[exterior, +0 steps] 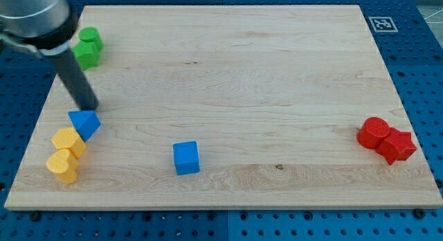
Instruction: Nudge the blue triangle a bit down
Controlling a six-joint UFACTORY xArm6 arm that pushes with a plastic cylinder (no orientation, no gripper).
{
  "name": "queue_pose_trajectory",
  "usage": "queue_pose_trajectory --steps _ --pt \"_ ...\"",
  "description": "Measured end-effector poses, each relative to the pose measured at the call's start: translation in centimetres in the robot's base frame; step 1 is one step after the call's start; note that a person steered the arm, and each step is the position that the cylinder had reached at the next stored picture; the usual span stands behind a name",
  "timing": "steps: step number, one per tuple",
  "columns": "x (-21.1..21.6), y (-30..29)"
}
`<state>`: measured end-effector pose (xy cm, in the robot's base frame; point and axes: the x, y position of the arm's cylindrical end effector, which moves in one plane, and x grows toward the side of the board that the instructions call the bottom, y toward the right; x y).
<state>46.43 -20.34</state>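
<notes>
The blue triangle (85, 122) lies near the view's left edge of the wooden board (228, 68). My tip (91, 108) is the lower end of the dark rod and stands at the triangle's upper edge, touching it or nearly so. A yellow block (68, 141) sits just below and left of the triangle, touching it.
A second yellow block (62, 165) lies below the first. Two green blocks (88, 48) sit at the top left. A blue cube (185, 158) lies at the bottom centre. Two red blocks (386, 140) touch at the right edge.
</notes>
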Motion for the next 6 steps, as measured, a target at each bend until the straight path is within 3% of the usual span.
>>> queue_pose_trajectory --steps 1,2,4,6 --pt "2.5 4.8" --pt "3.2 5.7" --pt "5.4 4.8" --pt "4.0 3.6"
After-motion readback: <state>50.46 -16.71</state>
